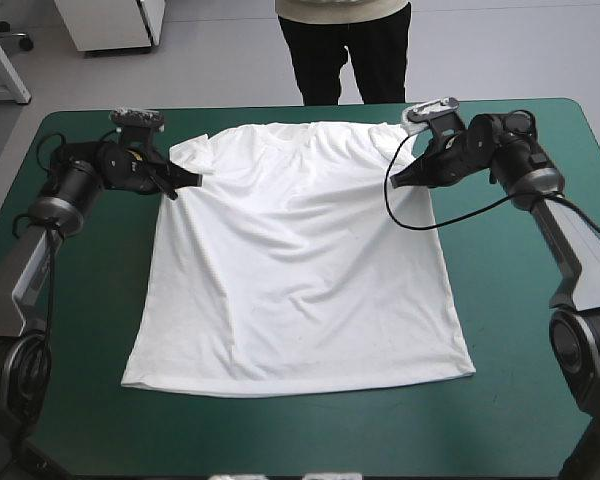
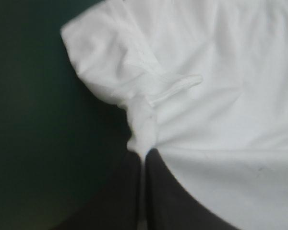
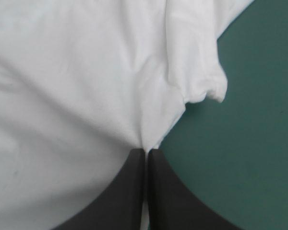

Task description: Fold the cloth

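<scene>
Here, one white T-shirt is held up by its upper part over the teal-green bench, filling the middle of the high view; its collar end is toward the top of the frame, near the bench's far edge, and its hem runs across the lower middle; shallow wrinkles cross the body.

Two claws are at it, one on each side of its upper part. The left claw reaches in from the upper left of the frame and meets the cloth at the armpit under the left-hand sleeve. The right claw reaches in from the upper right and meets it under the right-hand sleeve.

Each claw has two black fingers, four in all. In the left wrist view the pair stands all but together, with a pinch of white cloth drawn up into a small ridge between the tips; the sleeve ahead of them is rumpled, its hem partly turned over. In the right wrist view the pair is likewise pressed together on a tuck of cloth at the shirt's side edge; bare bench lies just beside it.
</scene>
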You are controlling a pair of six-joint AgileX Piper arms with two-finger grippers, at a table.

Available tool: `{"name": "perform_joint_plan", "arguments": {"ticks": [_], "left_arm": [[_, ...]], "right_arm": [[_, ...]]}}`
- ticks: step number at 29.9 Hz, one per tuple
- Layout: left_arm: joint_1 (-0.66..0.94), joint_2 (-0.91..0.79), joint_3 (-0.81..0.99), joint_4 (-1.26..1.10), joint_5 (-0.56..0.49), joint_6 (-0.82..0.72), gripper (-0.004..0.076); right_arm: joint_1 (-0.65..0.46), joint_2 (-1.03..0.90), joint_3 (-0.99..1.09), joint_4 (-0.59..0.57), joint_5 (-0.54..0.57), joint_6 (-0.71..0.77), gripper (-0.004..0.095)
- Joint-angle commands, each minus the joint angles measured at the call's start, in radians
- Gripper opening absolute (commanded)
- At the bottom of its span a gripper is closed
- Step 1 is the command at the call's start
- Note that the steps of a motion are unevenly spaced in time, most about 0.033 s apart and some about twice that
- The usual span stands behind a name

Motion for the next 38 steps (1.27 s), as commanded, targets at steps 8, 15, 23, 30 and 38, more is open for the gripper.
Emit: {"name": "perform_joint_plan", "arguments": {"ticks": [8, 15, 23, 30, 38], "left_arm": [[-0.003, -0.214, -0.195, 0.099, 0.029, -0.028, -0.0009], [-0.003, -0.361, -0.195, 0.099, 0.039, -0.030, -0.0009], [-0.003, -0.536, -0.195, 0.094, 0.065, -0.030, -0.0009], [-0.003, -0.617, -0.195, 0.094, 0.179, -0.020, -0.0009], [-0.003, -0.617, -0.180, 0.085, 0.222, -0.016, -0.0009]], "right_arm": [[-0.108, -0.262, -0.137, 0.048, -0.033, -0.031, -0.0017], [-0.129, -0.417, -0.181, 0.186, 0.020, -0.112, -0.0017], [-0.129, -0.581, -0.187, 0.178, 0.127, -0.112, -0.0017], [-0.129, -0.698, -0.186, 0.100, 0.205, -0.048, -0.0017], [-0.129, -0.699, -0.178, 0.069, 0.309, -0.012, -0.0017]]}}
